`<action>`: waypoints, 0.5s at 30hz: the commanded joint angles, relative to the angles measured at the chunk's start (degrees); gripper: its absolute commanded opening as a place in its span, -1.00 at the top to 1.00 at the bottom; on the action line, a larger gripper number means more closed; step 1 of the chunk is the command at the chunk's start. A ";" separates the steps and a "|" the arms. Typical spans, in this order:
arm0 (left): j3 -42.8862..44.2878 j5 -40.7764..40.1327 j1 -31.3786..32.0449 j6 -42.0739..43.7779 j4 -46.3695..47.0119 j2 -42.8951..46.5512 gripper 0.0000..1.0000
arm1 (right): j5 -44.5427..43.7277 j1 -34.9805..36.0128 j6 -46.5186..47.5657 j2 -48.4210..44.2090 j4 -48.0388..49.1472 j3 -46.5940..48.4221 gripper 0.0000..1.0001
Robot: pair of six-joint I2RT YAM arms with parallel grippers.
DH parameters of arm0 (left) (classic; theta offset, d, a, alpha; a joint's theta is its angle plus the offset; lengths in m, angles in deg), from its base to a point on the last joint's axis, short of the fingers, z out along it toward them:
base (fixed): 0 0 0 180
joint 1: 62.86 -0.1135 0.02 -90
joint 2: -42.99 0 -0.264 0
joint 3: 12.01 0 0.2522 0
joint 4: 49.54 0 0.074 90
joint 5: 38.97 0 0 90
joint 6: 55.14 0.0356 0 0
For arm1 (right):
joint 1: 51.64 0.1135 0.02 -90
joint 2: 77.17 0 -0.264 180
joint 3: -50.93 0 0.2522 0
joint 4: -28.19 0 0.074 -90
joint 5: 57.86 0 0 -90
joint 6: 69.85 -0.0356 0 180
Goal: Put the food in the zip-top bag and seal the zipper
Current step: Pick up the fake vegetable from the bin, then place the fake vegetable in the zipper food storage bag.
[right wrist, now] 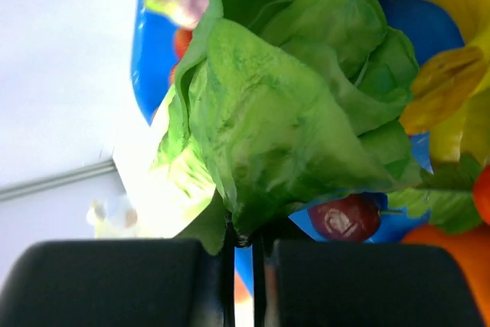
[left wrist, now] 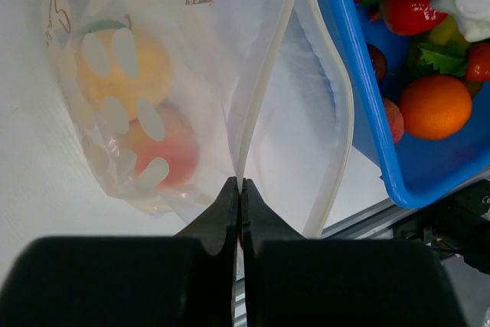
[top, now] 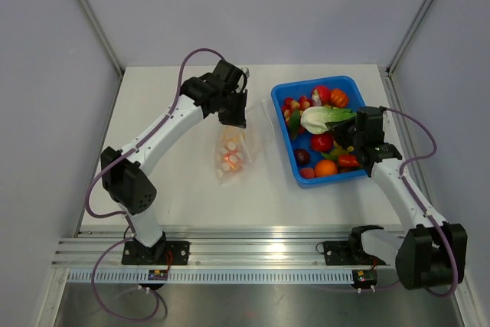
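I see left jaws pinched shut on the zipper [left wrist: 264,89] of the zip-top bag [left wrist: 138,89]. Right jaws are clamped on the lettuce [right wrist: 283,112] at the blue tray [top: 285,132], 3 o'clock of the bag.

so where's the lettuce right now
In the top view the lettuce lies in the blue tray on the table's right side, next to a red piece. Its green leafy end is pinched in the shut right gripper.
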 commanded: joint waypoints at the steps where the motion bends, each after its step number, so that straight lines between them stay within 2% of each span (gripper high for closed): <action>1: 4.04 2.28 0.37 -0.72 2.11 -1.22 1.00 | 3.39 0.04 3.80 -6.57 -0.96 -1.48 1.00; 5: 5.01 2.89 0.64 -0.80 2.02 -2.36 1.00 | 5.05 0.13 6.61 -12.72 -2.27 0.18 1.00; 9: 5.10 2.46 0.64 -0.80 2.02 -2.36 1.00 | 5.76 4.07 10.12 -12.30 -4.91 5.45 1.00; 15: 5.01 2.19 0.64 -0.72 1.58 -2.28 1.00 | -3.63 20.50 15.75 -6.41 -5.71 12.22 1.00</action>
